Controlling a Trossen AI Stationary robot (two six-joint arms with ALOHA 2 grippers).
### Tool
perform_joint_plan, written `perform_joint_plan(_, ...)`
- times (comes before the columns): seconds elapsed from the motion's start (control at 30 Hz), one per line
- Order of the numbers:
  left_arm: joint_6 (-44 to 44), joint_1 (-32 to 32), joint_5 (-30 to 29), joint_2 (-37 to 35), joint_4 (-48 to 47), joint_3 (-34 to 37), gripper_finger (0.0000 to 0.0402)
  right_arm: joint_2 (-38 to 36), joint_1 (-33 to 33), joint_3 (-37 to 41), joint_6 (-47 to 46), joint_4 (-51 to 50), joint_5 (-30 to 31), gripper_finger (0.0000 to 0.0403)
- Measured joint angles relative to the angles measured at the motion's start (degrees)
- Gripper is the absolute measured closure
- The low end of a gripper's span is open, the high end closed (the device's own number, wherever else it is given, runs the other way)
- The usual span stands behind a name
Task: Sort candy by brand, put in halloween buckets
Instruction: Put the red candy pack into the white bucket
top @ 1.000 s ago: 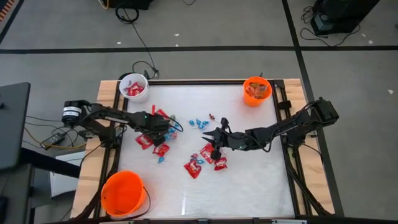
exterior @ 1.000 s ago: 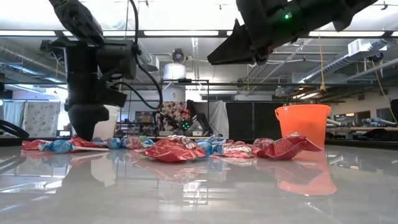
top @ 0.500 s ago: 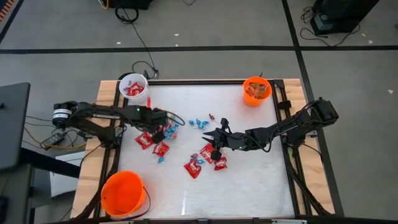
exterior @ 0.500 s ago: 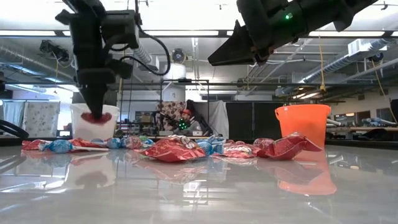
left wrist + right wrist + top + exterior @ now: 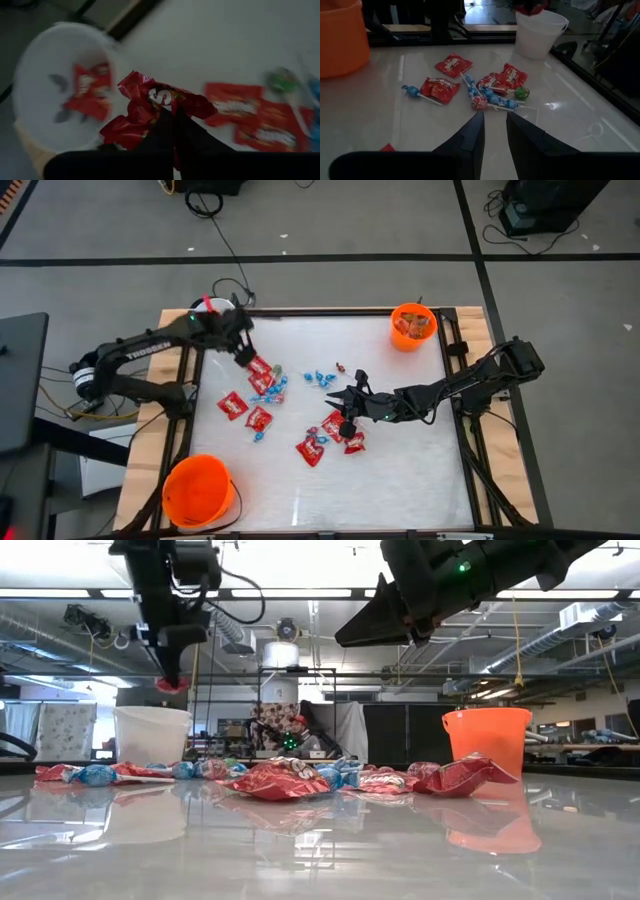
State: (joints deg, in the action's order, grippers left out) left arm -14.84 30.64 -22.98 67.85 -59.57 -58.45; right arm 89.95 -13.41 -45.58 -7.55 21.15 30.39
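Red packet, pinched in my left fingers, has risen from the desk toward the white bucket; right fingers, slightly parted and empty, stay hovering.

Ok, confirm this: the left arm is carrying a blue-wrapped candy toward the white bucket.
Not quite. The candy in the left gripper is a red packet, not blue-wrapped; the left wrist view shows it pinched in the jaws. It is indeed near the white bucket.
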Motion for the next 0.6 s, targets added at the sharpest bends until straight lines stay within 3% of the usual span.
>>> perform_joint_plan(0.23, 4.5, 14.5, 0.2, 0.5, 2.8, 0.0, 0.0401, 0.0, 0.0, 0.0, -1.9, -1.9, 0.0, 0.0309)
perform_joint_plan(0.37, 5.5, 21.0, 5.1, 1.0, 7.0, 0.0, 0.0401, 0.0, 0.0, 0.0, -1.9, -2.3, 0.0, 0.0309)
perform_joint_plan(0.6, 2.1, 23.9, 1.6, 5.4, 9.5, 0.7, 0.0372, 0.0, 0.1, 0.0, -4.5, -3.7, -0.9, 0.0311)
